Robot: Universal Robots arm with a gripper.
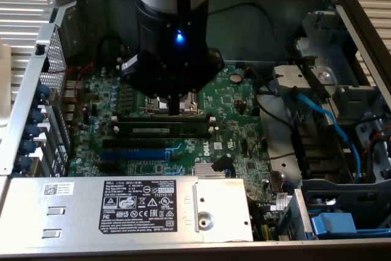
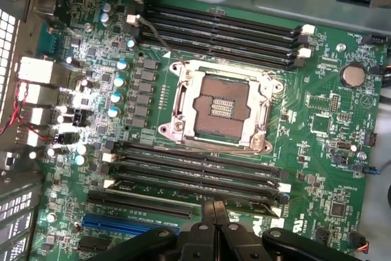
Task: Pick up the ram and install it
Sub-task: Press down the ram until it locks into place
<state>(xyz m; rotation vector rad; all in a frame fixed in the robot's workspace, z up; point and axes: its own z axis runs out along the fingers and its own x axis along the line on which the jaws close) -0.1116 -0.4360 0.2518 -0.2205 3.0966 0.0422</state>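
Your gripper (image 2: 215,212) hangs above the motherboard (image 1: 244,105), fingers together and empty. The exterior view shows the ram (image 1: 164,130) seated; the arm hides part of the CPU socket (image 2: 221,109).

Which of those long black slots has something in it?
The one with the ram, between the socket and the blue slot: a green stick with a white label. The rest are empty.

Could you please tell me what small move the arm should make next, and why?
Probably ease the pincer down and across onto the long dark-green ram stick with the white label. The stick lies along a black slot beside the square metal processor socket. The pincer, closed, hangs over the socket's edge, apparently short of the stick.
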